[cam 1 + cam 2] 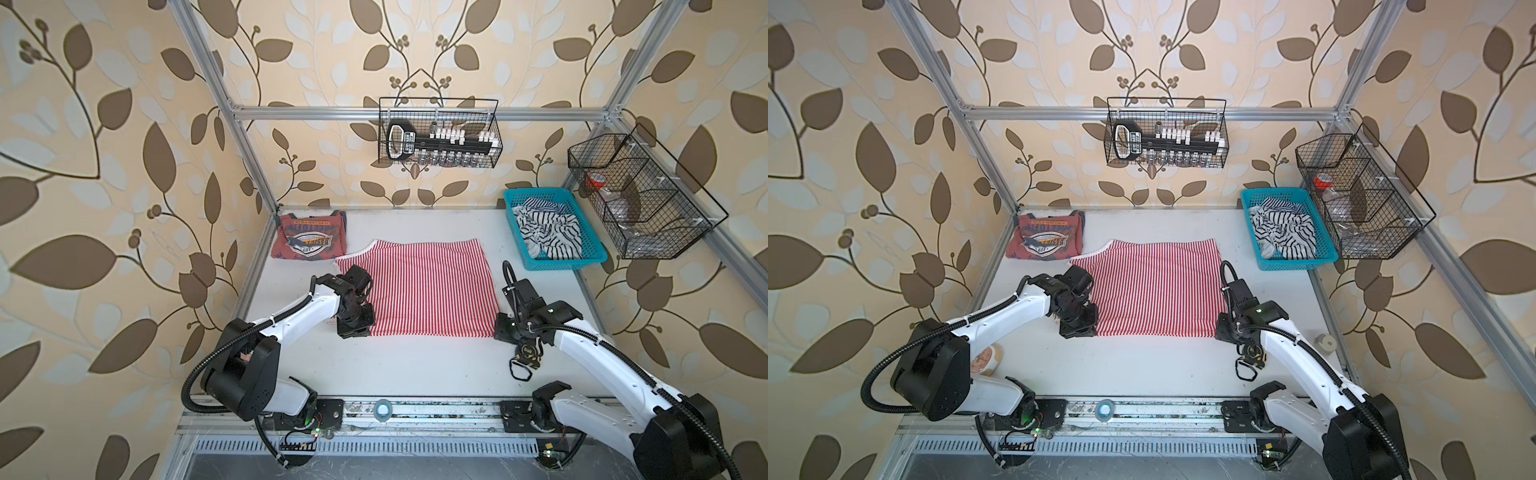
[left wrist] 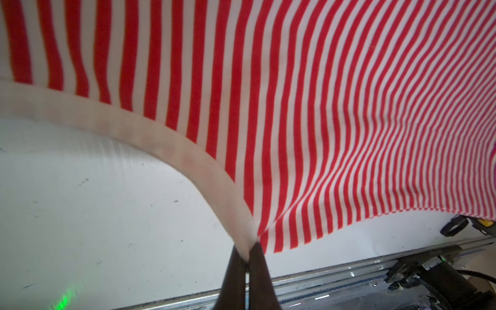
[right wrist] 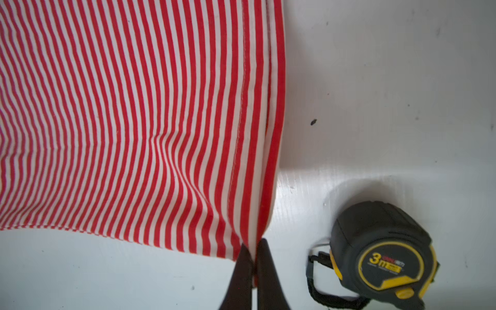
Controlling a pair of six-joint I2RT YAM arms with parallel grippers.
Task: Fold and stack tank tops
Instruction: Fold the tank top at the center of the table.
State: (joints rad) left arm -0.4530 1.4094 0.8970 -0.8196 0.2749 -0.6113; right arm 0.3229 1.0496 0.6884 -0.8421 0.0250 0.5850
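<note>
Left hand (image 2: 248,252), right hand (image 3: 253,251) pinch striped top (image 2: 322,107); only wrist views show it

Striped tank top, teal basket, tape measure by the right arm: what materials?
Striped tank top: soft knit cloth, matte; it ripples and shows a stitched hem. Teal basket: likely moulded plastic, perforated walls. Tape measure: black and yellow casing, probably plastic with rubbery grip; uncertain.

Showing bright, even light; keeping the frame rails (image 1: 316,111) straight at both top views' edges. Blurring the striped tank top (image 2: 161,145) nearest the left wrist lens. Casting a soft shadow beside the tape measure (image 3: 381,255) on the glossy worktop (image 3: 402,80).
</note>
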